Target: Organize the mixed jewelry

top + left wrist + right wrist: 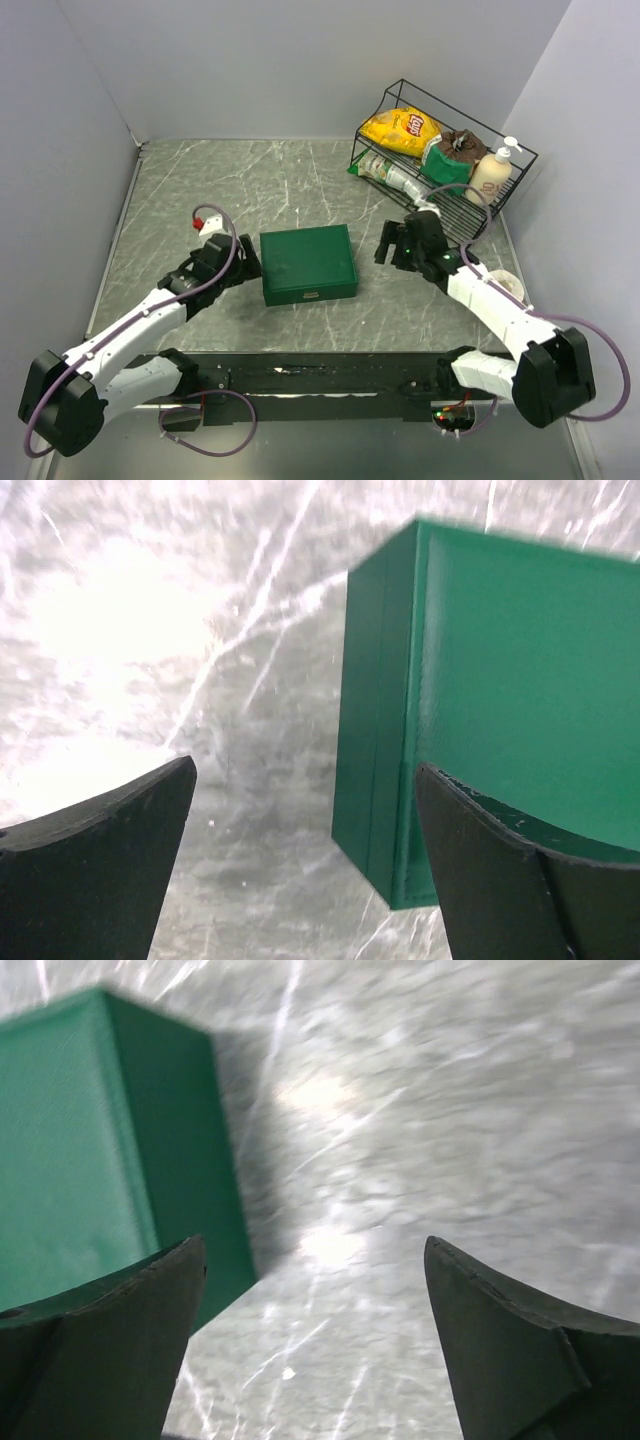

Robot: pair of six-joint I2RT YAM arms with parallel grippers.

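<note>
The left end effector is open, its jaws spread wide and holding nothing. It sits just beside the left side of the closed green box, which rests flat on the table. In the left wrist view, the box's side wall and lid fill the space ahead and to the right. One finger overlaps the lid's near corner, and the other finger is over bare table. Whether the finger touches the box cannot be determined.

The right end effector is also open and empty, with its jaws wide apart. The box lies to its left, separated from it by a strip of table in the top view. In the right wrist view, the box's corner appears ahead of the left finger, and the right finger is over table.

The jewelry is not visible in any view. With the box lid shut, its position relative to either end effector cannot be determined.

A wire rack stands beyond the right end effector.
</note>
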